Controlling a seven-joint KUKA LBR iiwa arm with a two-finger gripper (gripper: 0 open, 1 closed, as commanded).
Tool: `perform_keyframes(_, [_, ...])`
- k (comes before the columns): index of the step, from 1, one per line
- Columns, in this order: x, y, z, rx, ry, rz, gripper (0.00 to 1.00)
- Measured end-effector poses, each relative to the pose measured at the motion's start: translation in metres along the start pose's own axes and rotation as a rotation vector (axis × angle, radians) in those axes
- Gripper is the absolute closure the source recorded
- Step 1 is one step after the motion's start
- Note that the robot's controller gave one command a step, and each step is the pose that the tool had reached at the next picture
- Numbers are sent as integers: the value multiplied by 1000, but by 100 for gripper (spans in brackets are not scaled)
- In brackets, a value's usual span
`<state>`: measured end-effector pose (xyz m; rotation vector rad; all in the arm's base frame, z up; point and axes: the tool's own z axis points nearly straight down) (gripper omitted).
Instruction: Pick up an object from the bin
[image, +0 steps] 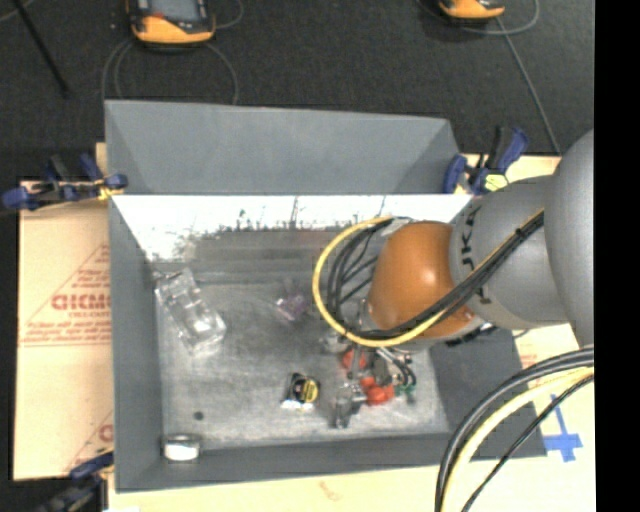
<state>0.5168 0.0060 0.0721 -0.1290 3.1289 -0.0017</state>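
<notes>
Low in the grey metal bin (136, 330), the gripper (352, 398) stands just beside a small black-and-yellow block (299, 390); whether it is spread or pressed together I cannot tell.

The orange cover (420, 275) hides much of the tool (348, 402); the red thing (377, 392) beside it is indistinct.

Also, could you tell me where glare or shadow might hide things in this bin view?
Camera view: strong glare whitens the far wall; the clear plastic piece at left glints and half blends into the grey floor; the arm seems to shade the floor at right, where a red thing lies by the gripper.
</notes>
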Motion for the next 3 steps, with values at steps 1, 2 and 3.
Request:
perform_keyframes(1, [19, 58, -9, -5, 10, -55, 0])
perform_keyframes(2, [18, 55, -8, -2, 8, -50, 100])
perform_keyframes(3, [-7, 37, -255, -1, -2, -449, 100])
